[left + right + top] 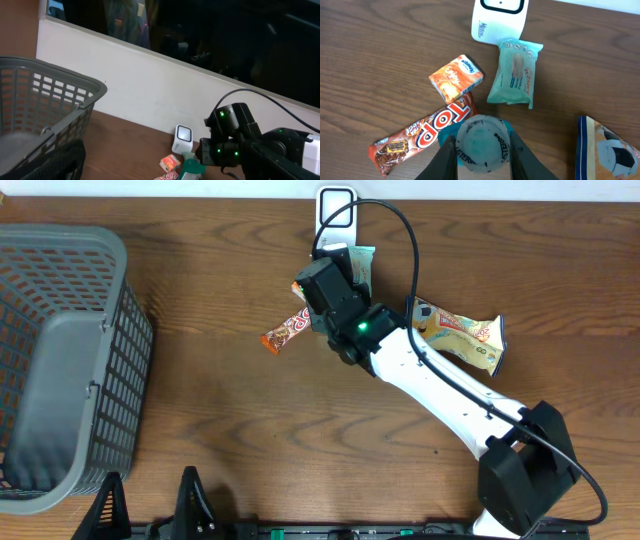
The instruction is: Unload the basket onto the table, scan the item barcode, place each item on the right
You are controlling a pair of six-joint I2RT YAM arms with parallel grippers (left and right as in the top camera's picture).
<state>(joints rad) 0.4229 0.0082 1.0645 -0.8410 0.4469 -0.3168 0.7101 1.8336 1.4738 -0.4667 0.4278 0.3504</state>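
Observation:
My right gripper (482, 150) is shut on a teal Listerine mouthwash bottle (481, 142); its clear cap faces the wrist camera between the two dark fingers. The bottle stands on the table a little in front of the white barcode scanner (497, 20), which stands at the table's far edge (337, 205). From the left wrist view the bottle (192, 170) shows just below the right gripper, beside the scanner (183, 137). My left gripper (150, 505) stays at the near table edge, open and holding nothing.
A TOP chocolate bar (420, 135), a small orange box (456, 76) and a green wipes pack (515, 72) lie near the held bottle. A yellow snack bag (462, 335) lies right of the arm. A grey plastic basket (60, 360) fills the left side.

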